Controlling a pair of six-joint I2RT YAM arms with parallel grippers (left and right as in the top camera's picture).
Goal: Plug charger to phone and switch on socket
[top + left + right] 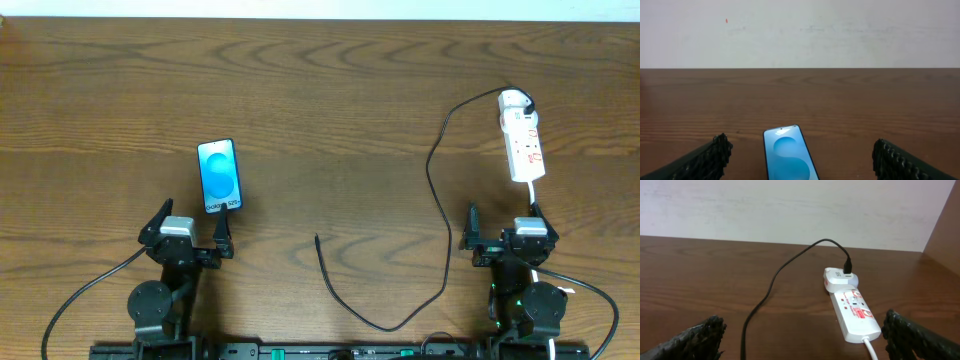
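Observation:
The phone (220, 175) lies flat, left of centre, blue screen up; in the left wrist view it (789, 159) lies just ahead, between my fingers. The socket (523, 141) lies at the right, with the white adapter (513, 100) plugged into its far end. The charger cable (440, 200) runs from the adapter in a long loop to its free plug tip (318, 238) near the table's middle. My left gripper (190, 235) is open and empty just short of the phone. My right gripper (505, 238) is open and empty short of the socket (855, 315).
The socket's white cord (535, 195) runs back toward the right arm's base. The brown wooden table (330, 90) ends at a pale wall (800, 30) at the far edge. A wooden side panel (945, 235) stands at the far right.

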